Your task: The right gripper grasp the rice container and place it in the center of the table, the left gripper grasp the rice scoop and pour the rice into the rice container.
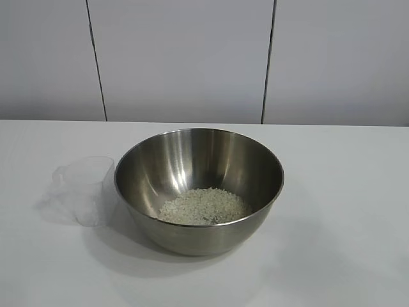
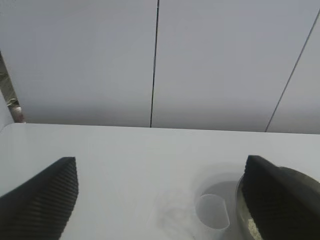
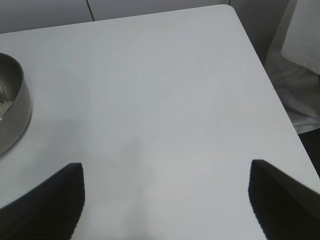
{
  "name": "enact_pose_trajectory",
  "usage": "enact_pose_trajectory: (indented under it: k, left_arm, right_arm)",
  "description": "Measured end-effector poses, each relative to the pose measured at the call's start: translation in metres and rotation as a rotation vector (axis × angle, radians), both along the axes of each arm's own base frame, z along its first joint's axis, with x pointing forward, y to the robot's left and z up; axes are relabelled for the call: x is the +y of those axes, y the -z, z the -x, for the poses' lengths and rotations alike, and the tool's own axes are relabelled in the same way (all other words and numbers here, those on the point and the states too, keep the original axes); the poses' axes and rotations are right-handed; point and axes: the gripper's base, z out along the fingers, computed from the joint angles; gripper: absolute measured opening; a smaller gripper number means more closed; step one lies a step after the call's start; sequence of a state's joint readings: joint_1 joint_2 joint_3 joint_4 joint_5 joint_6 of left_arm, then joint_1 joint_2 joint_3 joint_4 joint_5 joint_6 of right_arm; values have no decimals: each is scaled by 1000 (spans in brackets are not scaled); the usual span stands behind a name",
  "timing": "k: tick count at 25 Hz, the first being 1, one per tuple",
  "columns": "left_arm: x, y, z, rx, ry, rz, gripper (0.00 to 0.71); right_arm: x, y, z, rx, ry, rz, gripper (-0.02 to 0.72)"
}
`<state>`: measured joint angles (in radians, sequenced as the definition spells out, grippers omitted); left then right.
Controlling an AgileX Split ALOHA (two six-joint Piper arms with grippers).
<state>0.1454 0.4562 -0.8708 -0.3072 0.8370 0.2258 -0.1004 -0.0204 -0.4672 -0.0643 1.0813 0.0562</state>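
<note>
Your left hand (image 2: 160,200) hung above the counter (image 1: 345,192) with its two fingers spread wide apart and nothing between them. The rice scoop (image 2: 212,211) stood on the counter ahead of that hand, nearer to one finger than the other and well clear of both. Part of the rice container (image 2: 246,220) showed just behind that same finger, right beside the scoop.

Your right hand (image 3: 167,205) was also open and empty, its fingers wide over bare counter. The rice container (image 3: 12,107) lay off to one side of it, well apart, only its steel wall and a little rice showing.

Taking the rice container (image 1: 199,190) as your landmark in the exterior view: it sat near the middle of the counter, a big round steel bowl, shiny inside. The rice (image 1: 203,206) formed a pale low heap on its bottom. The rice scoop (image 1: 82,190), small, clear and translucent, stood upright just to its left, touching or nearly touching its wall; you could not tell which.
</note>
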Motion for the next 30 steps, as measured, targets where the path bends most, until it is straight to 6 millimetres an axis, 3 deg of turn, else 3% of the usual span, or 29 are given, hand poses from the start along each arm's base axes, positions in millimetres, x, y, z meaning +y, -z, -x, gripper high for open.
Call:
enact_pose_trajectory:
  k: [7, 14, 23, 30]
  left_arm:
    - [3, 55, 44, 98, -72, 13, 644]
    - [5, 88, 80, 57, -124, 15, 644]
    - [14, 122, 74, 254, -197, -49, 644]
    - [15, 128, 69, 246, -201, -54, 644]
  right_arm:
    - [0, 0, 0, 0, 0, 0, 610]
    - [0, 0, 0, 0, 0, 0, 610]
    - [0, 0, 0, 0, 0, 0, 610]
    - [0, 0, 0, 0, 0, 0, 610]
